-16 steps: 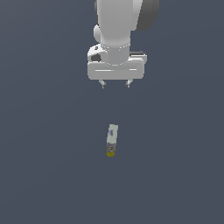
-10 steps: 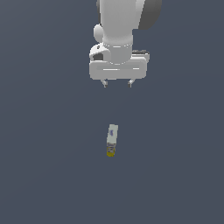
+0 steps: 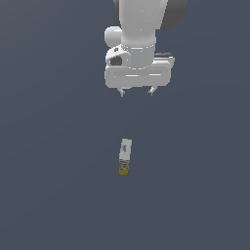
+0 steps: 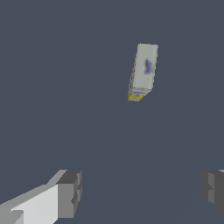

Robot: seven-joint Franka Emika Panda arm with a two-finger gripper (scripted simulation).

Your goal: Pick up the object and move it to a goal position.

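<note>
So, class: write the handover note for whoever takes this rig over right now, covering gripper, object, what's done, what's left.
Gripper: open, empty, hanging above the surface.
Object: small narrow carton with a white-grey top and yellow end, standing upright on the dark grey floor, apart from the fingers, nearer the camera in the exterior view.
Done: nothing grasped yet.
Left: line up over the carton, descend, close, lift, carry to goal. No goal marker is visible.

White rounded arm [image 3: 141, 29]; claw [image 3: 136, 93] – grey fingertips [image 4: 70, 192]
</note>
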